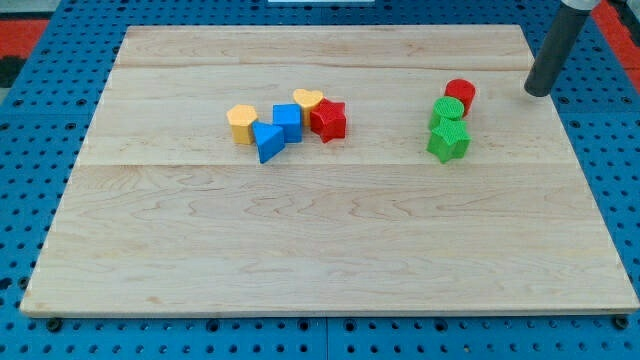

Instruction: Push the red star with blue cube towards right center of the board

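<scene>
The red star (328,120) lies about midway between the board's left and right edges, touching the blue cube (287,122) on its left. A yellow heart (308,99) sits just above them. A blue triangle (267,141) lies below-left of the cube, and a yellow hexagon block (241,123) is at the cluster's left end. My tip (539,92) is at the board's right edge near the view's top, far right of the red star and right of the red cylinder (460,94).
A green cylinder (447,112) and a green star (448,140) stand in a column below the red cylinder at the right. The wooden board (320,250) lies on a blue pegboard table.
</scene>
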You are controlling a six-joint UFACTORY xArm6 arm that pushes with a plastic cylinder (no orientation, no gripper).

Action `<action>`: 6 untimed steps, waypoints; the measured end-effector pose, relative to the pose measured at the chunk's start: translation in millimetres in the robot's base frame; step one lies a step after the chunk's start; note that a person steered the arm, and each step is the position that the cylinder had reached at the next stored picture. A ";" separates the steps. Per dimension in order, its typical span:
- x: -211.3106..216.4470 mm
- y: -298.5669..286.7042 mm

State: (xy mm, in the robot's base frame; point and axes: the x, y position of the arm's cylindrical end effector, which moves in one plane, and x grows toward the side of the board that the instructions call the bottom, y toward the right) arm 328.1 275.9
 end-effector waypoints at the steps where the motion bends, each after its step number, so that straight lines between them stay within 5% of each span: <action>1: 0.0 -1.0; 3: -44.2 -25.0; 4: -45.8 -85.3; 6: -3.5 -108.5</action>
